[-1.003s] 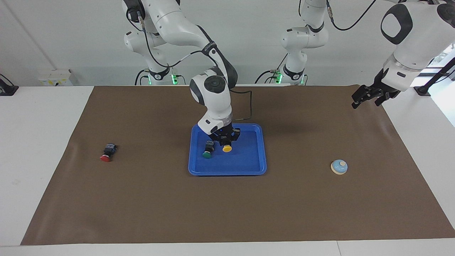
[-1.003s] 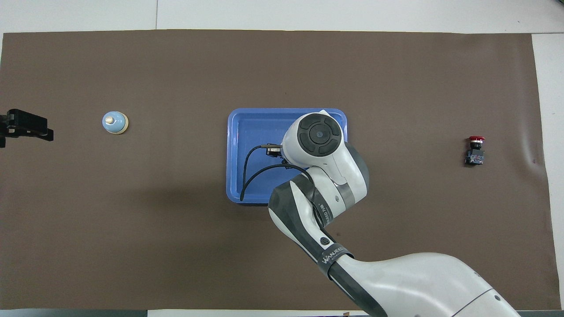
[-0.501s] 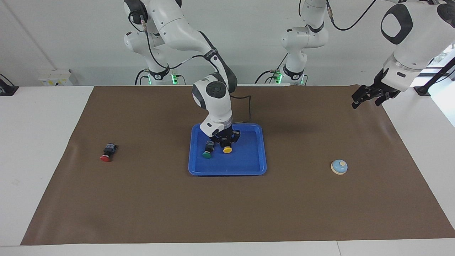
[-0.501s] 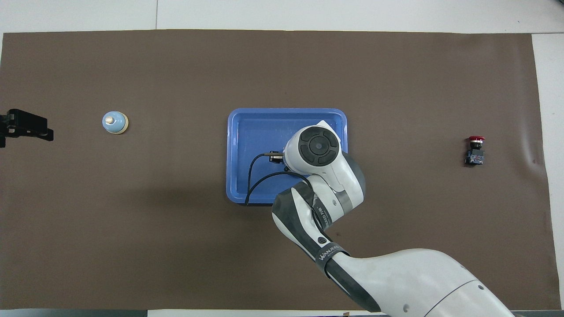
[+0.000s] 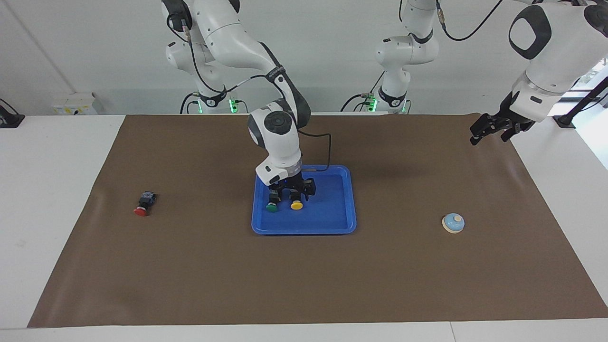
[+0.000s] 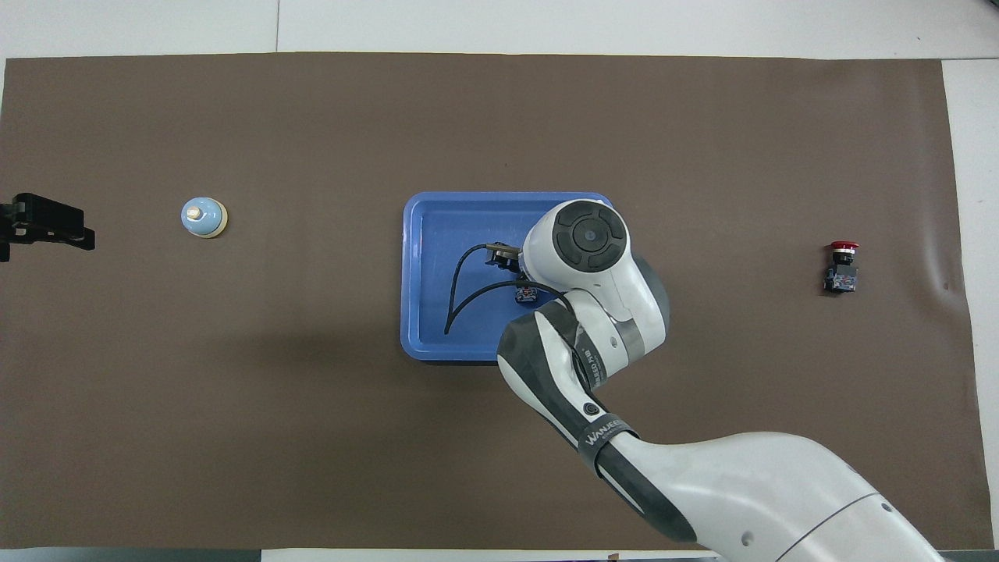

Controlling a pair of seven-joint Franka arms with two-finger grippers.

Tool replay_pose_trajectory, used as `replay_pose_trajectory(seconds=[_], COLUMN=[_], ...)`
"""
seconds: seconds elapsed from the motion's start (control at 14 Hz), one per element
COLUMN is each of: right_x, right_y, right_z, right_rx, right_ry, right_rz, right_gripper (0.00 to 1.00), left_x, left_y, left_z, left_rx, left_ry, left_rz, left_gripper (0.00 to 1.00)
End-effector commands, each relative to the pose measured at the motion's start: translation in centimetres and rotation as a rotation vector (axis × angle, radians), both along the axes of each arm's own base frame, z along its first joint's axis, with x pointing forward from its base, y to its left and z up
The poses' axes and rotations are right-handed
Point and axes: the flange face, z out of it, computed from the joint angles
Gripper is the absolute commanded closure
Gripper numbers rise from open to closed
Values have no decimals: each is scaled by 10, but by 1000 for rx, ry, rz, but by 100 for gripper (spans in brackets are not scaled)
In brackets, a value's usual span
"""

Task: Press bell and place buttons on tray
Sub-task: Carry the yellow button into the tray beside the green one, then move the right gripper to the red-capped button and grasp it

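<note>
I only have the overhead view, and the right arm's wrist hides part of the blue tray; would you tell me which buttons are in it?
Observer: The green button and the yellow button lie side by side in the tray, caps pointing away from the robots.
Operator: Where is the right end effector?
Observer: The right end effector is low over those two buttons; I cannot tell whether it touches the yellow one.
Operator: And the left one, which I see only at my picture's edge?
Observer: The left end effector waits raised over the side edge of the mat at the left arm's end, holding nothing.
</note>
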Motion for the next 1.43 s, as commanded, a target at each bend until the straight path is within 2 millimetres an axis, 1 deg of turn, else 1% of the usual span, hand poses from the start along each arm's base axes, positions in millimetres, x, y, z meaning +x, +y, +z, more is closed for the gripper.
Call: replay_pose_trajectory(seconds=[0.0, 0.07, 0.14, 0.21, 0.36, 0.43, 0.5, 0.57, 0.72, 0.79, 0.93, 1.07, 1.15, 1.22, 1.29, 1.36], right_x=[27, 32, 35, 37, 44, 49, 51, 49, 38, 33, 26, 14, 6, -5, -13, -17], right_y=[-43, -59, -80, -100, -147, -178, -203, -230, -275, -302, -351, -389, -414, -431, -444, -448], right_z=[57, 73, 91, 100, 103, 100, 95, 91, 74, 67, 60, 48, 37, 26, 16, 7], right_rx=[8, 6, 5, -2, -30, -38, -62, -103, -136, -134, -131, -141, -140, -143, -150, -154], right_ry=[20, 19, 13, 23, 52, 68, 82, 91, 128, 144, 160, 142, 116, 81, 38, 14], right_rz=[-65, -66, -66, -50, -9, -8, -1, 2, 10, 22, 31, 72, 91, 115, 123, 121], right_gripper=[0, 0, 0, 0, 0, 0, 0, 0, 0, 0, 0, 0, 0, 0, 0, 0], left_x=[-7, -7, -7, -7, -7, -7, -7, -7, -7, -7, -7, -7, -7, -7, -7, -7], left_y=[0, 0, 0, 0, 0, 0, 0, 0, -1, -1, -1, -5, -6, -4, -2, -1], left_z=[2, 2, 2, 2, 2, 2, 2, 2, 2, 2, 2, 2, 2, 2, 2, 2], left_rx=[8, 8, 8, 7, 8, 8, 7, 8, 7, 7, 7, 9, 7, 9, 7, 7], left_ry=[-1, -1, -1, -1, -1, -1, -1, -1, -1, -1, -1, -1, 1, 0, -2, -2], left_rz=[2, 2, 2, 2, 2, 2, 2, 2, 2, 2, 4, -6, -5, -3, 1, 2], left_gripper=[0, 0, 0, 0, 0, 0, 0, 0, 0, 0, 0, 0, 0, 0, 0, 0])
